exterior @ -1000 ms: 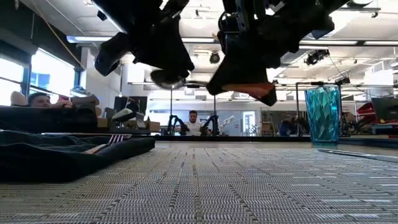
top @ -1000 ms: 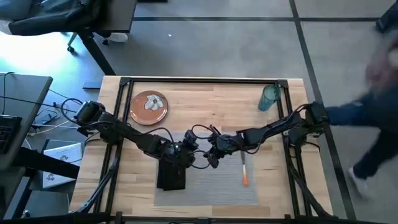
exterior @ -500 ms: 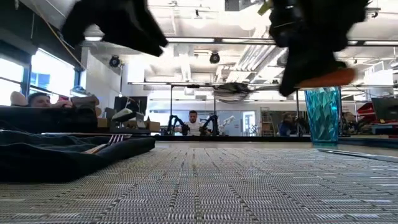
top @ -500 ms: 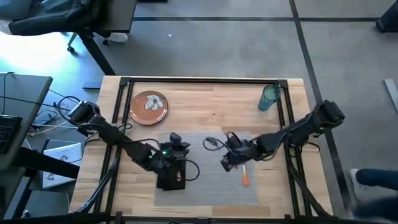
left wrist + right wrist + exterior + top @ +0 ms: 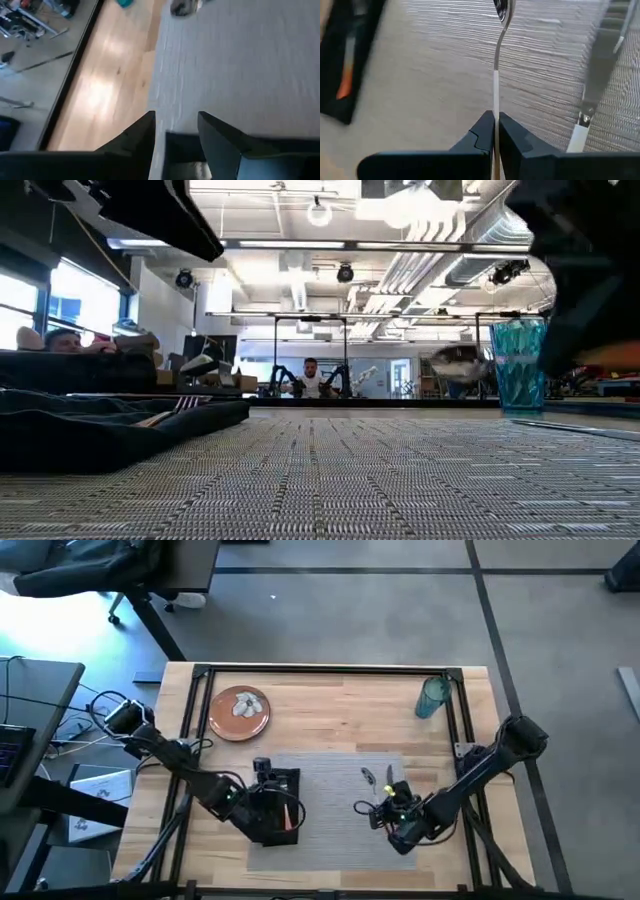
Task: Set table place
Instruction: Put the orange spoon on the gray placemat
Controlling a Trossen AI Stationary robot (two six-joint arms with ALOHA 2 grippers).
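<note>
Orange-brown and round, the plate [image 5: 239, 712] sits at the far left of the tabletop [image 5: 330, 710], off the grey placemat [image 5: 330, 810] that lies along the near middle. At the placemat's left end the black napkin [image 5: 272, 815] lies flat with an orange-handled fork [image 5: 286, 821] on it, and the left tool [image 5: 262, 772] hangs over the napkin's far edge; the left wrist view shows its two dark fingers [image 5: 142, 137] spread apart with nothing between them, above the seam where placemat meets wood. To the right, over the placemat's right part, the right tool [image 5: 384, 810] has its fingers [image 5: 482, 132] pressed together on the thin handle of a silver spoon [image 5: 498, 45], whose bowl points away from the tool. Just beside the spoon lies a knife [image 5: 597, 75] with a grey blade, flat on the woven mat. At the far right corner of the tabletop stands the teal tumbler [image 5: 432, 697], upright and well apart from both tools and from the placemat.
</note>
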